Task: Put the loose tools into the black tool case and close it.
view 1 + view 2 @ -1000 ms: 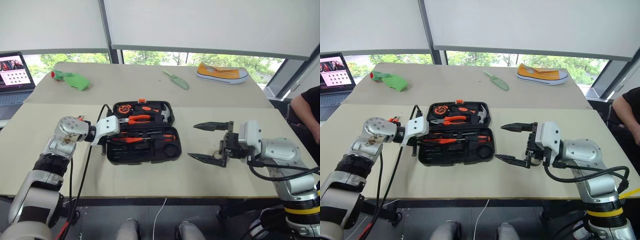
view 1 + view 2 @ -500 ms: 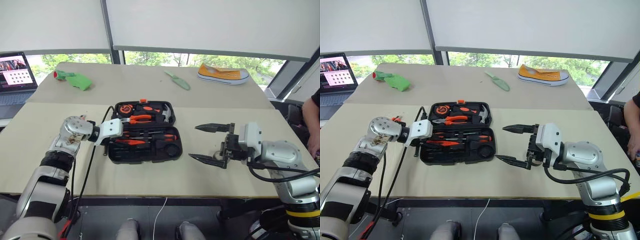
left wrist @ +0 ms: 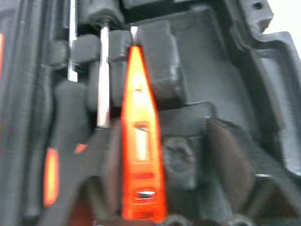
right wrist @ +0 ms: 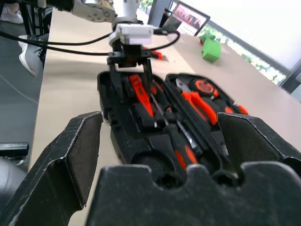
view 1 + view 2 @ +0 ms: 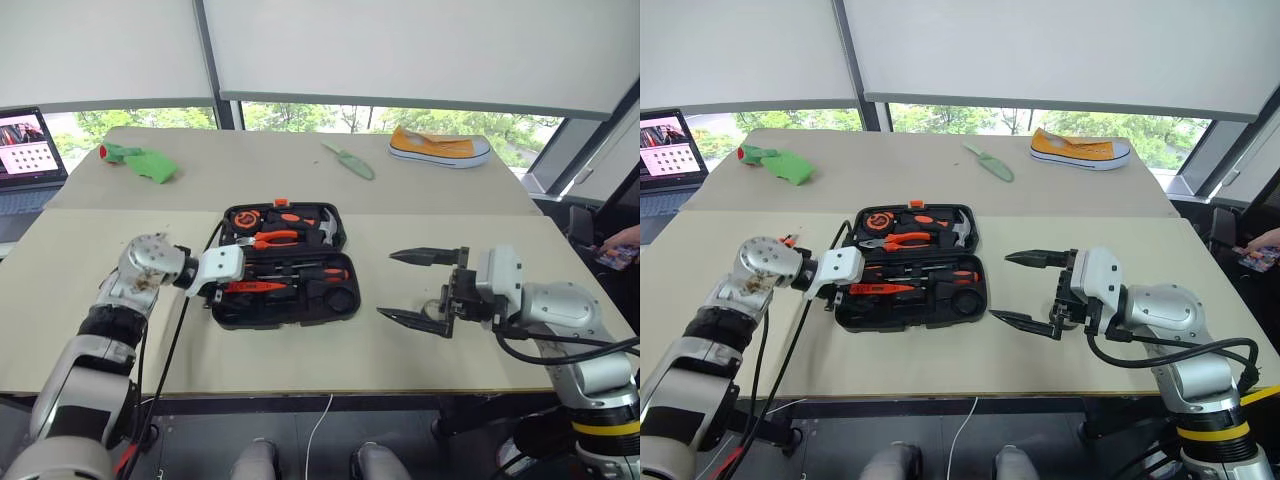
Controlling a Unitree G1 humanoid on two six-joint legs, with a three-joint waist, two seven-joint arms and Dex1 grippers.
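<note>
Black tool case: open, mid-table, tools seated in slots
Tester screwdriver: orange, in near-half slot, between parted fingers of left hand; released, apparently
Right hand: spread wide, empty, beside case
Risk: tester proud of slot could block lid; left fingers could snag it on withdrawal

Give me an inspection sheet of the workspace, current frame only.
Surface: beige tabletop, two joined sections.
Job's things: black plastic clamshell tool case lying open; slim all-orange tester screwdriver in its near half.
Clutter: yellow canvas sneaker, pale green trowel, green cloth, laptop.
Grippers: left gripper fingers apart over the tester; right gripper open beside the case.
Cables: black cable along left arm.
Surroundings: windows with blinds; a person's hand.
</note>
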